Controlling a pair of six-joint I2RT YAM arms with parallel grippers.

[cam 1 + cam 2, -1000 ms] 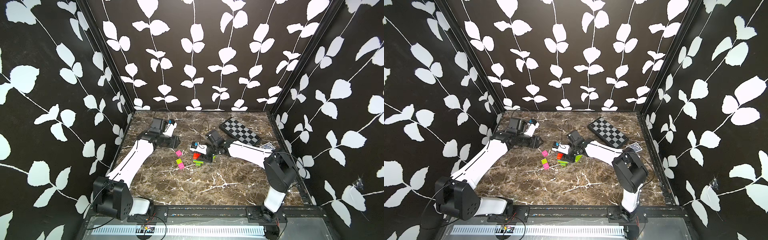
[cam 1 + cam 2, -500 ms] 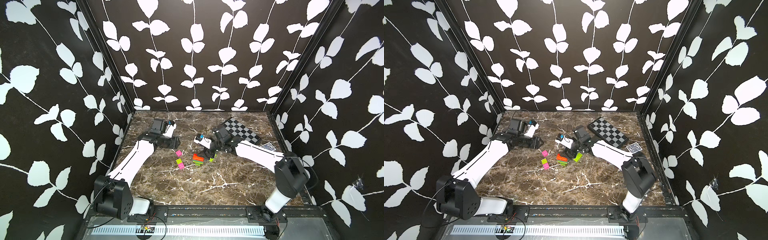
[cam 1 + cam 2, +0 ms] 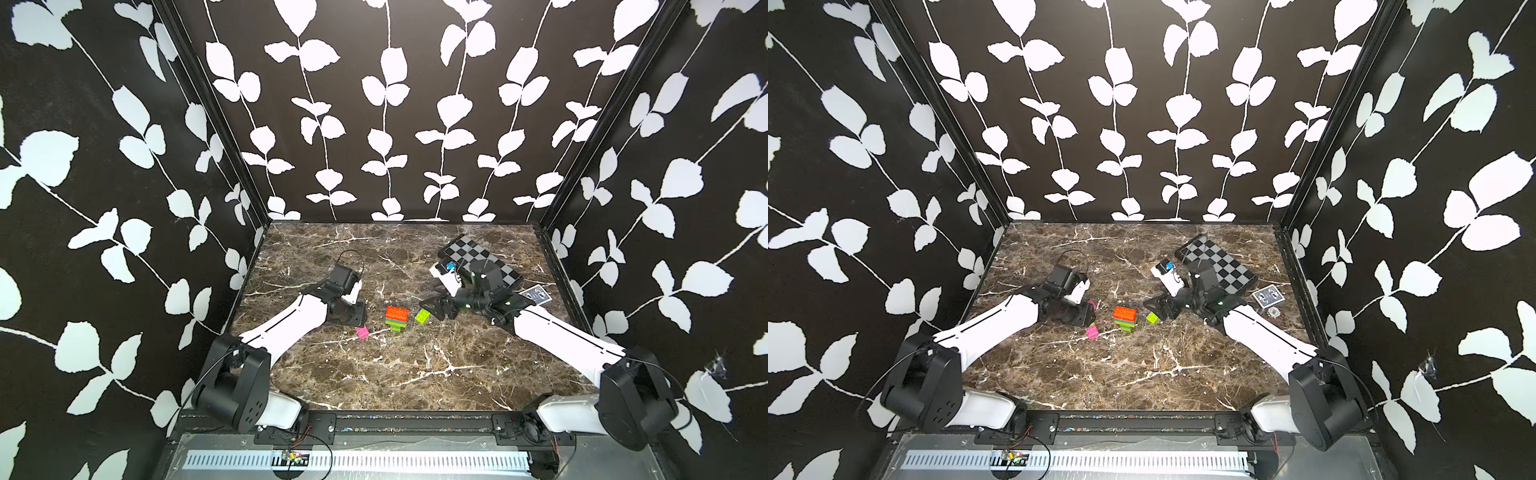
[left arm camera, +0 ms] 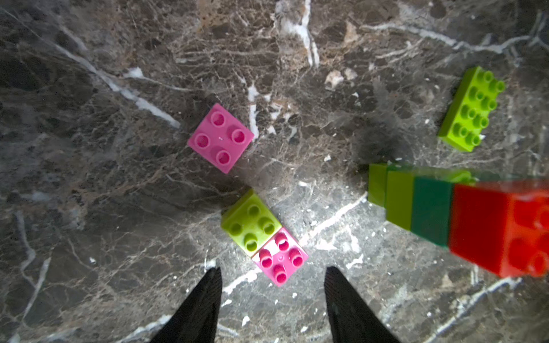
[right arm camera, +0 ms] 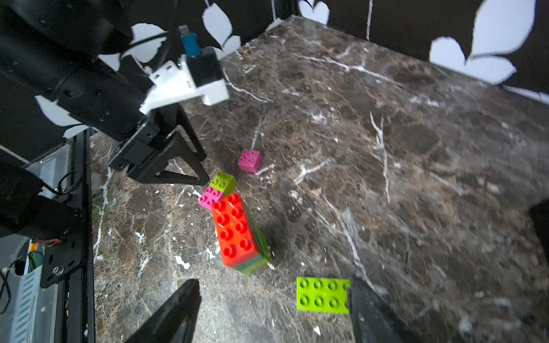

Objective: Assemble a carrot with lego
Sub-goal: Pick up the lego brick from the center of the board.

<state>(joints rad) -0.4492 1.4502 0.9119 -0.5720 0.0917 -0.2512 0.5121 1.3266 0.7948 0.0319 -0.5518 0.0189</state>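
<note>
One carrot (image 3: 396, 319), a striped stack, stands upright on the marble table (image 3: 415, 374) between the two grippers, orange-red brick on top. Four loose bricks lie near it: a long lime brick (image 5: 322, 295) just beside a finger of the right gripper (image 5: 273, 288), a lone pink brick (image 4: 221, 138), and a small lime brick (image 4: 252, 227) touching a second pink brick (image 4: 280, 258). The left gripper (image 4: 272, 268) hovers by that pair. Both grippers' fingers are apart, holding nothing.

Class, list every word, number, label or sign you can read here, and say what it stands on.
No text can be read.
Blue patterned card beside the checkered board: only a blurred pattern, too small to read.
Studs of the orange-red brick: no legible mark.
</note>
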